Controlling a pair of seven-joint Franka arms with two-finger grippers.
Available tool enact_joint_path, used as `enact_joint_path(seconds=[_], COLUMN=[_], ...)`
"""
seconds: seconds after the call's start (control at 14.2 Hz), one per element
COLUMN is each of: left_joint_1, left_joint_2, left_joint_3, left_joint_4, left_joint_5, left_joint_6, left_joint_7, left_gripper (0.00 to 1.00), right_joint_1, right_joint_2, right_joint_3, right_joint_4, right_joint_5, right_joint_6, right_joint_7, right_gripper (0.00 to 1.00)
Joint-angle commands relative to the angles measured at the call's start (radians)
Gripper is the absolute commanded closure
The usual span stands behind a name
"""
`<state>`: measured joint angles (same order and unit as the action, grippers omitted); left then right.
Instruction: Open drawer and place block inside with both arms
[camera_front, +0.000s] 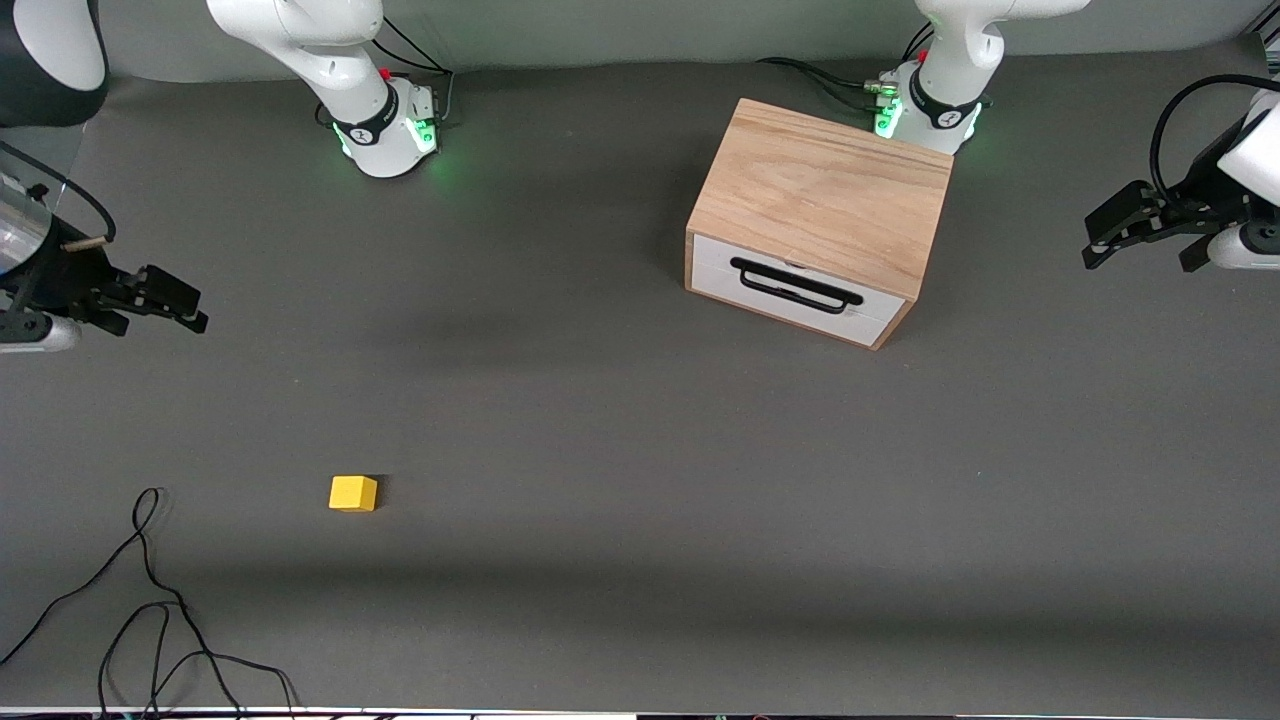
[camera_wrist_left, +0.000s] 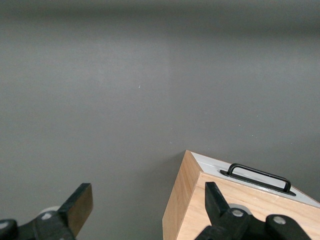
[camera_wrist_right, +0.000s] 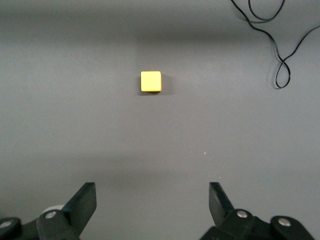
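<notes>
- Two grippers of mine hang over the table (camera_front: 640, 420), both empty.
- My left gripper (camera_front: 1140, 235) hangs over its own end of the table, fingers spread wide, beside the wooden box (camera_front: 825, 190).
- My right gripper (camera_front: 165, 295) hangs over its end, fingers apart.
- The drawer (camera_front: 795, 290) sits closed in the box.
- The block (camera_front: 353, 493) lies well apart from the box, nearer the front camera, toward my right arm's end.

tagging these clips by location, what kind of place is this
Most likely a robotics lab test bench: two bench-mounted arms with green-lit bases, the left gripper and right gripper open in the air, a plain grey table holding only a wooden drawer box, a yellow block and loose cable.
</notes>
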<state>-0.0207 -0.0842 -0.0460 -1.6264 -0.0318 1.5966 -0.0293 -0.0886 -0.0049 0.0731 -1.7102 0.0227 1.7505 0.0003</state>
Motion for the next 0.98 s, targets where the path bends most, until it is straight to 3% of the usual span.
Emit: enact_joint_path(seconds=[0.0, 0.42, 0.91], left_joint_1=[-0.007, -0.007, -0.007], left_joint_2=[0.001, 0.001, 0.001], left_joint_3=[0.003, 0.003, 0.003], left_joint_4=[0.019, 0.019, 0.019], left_joint_5=[0.033, 0.035, 0.035], left_joint_6=[-0.03, -0.032, -0.032], left_joint_7=[0.006, 0.006, 0.008], left_gripper=[0.0, 0.0, 0.0], right_joint_1=[0.006, 0.01, 0.012], right_joint_2=[0.094, 0.169, 0.259], right_joint_3=[-0.003, -0.001, 0.002], right_joint_4=[0.089, 0.141, 0.153], right_joint_5=[-0.003, -0.009, -0.012], right_joint_6=[0.0, 0.009, 0.113], right_joint_7=[-0.019, -0.014, -0.013], right_gripper=[0.0, 0.0, 0.0])
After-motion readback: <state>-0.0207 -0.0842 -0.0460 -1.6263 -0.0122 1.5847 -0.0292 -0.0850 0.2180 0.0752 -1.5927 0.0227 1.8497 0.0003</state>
